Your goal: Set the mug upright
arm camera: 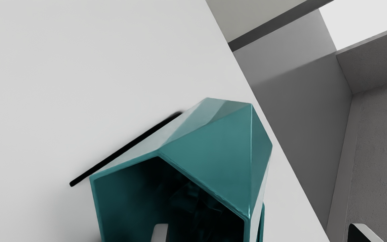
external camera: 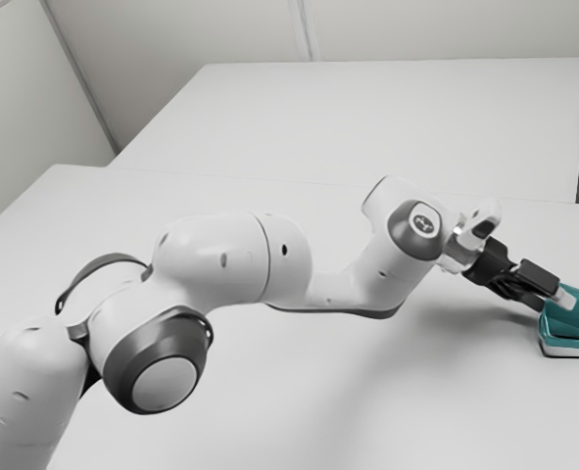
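The hand (external camera: 555, 300) is spread open at the mug (external camera: 577, 321), whose long axis lies flat, mouth facing the fingers (arm camera: 160, 232).

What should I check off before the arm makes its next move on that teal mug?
1. Mug upright: not ok; it lies on its side on the table.
2. Mug's opening turned toward the gripper: ok.
3. Gripper's fingers open: ok; the tips stand well apart.
4. Mug held from both sides: not ok; one fingertip stands clear of its outer side.
5. Other fingertip inside the opening: cannot tell; it overlaps the opening in the wrist view, but its depth is unclear.
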Available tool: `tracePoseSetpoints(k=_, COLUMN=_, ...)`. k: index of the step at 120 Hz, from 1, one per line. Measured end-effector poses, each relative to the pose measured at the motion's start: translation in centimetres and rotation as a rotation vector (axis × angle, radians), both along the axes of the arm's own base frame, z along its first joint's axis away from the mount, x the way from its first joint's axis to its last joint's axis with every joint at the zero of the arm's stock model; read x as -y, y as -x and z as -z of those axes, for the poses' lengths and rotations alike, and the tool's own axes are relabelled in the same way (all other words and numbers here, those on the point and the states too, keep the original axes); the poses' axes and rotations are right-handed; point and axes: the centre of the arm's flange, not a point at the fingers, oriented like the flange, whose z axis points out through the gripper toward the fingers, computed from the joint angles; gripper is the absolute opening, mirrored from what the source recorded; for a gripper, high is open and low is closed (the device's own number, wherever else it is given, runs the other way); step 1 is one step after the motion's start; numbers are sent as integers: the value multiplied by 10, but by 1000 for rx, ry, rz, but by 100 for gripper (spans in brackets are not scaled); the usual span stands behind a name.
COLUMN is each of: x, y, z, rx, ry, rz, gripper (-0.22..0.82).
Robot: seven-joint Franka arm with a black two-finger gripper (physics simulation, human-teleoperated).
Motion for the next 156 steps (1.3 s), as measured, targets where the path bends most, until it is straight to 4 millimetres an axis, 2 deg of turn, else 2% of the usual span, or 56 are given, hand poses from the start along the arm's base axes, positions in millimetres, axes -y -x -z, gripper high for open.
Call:
tracePoseSetpoints(k=38, x=18, y=6, z=8, rx=0, ry=11, rz=13, gripper=58)
tracePoseSetpoints(k=56, x=20, y=5, z=7, rx=9, ry=15, rz=6, gripper=55)
tracePoseSetpoints(k=99, x=24, y=6, z=8, rx=14, ry=14, rz=4, gripper=27)
tracePoseSetpoints(k=140, x=25, y=6, z=6, rx=17, ry=15, rz=4, gripper=-4)
tracePoseSetpoints(k=156, x=27, y=7, z=1, rx=23, ry=17, rz=7, gripper=-11)
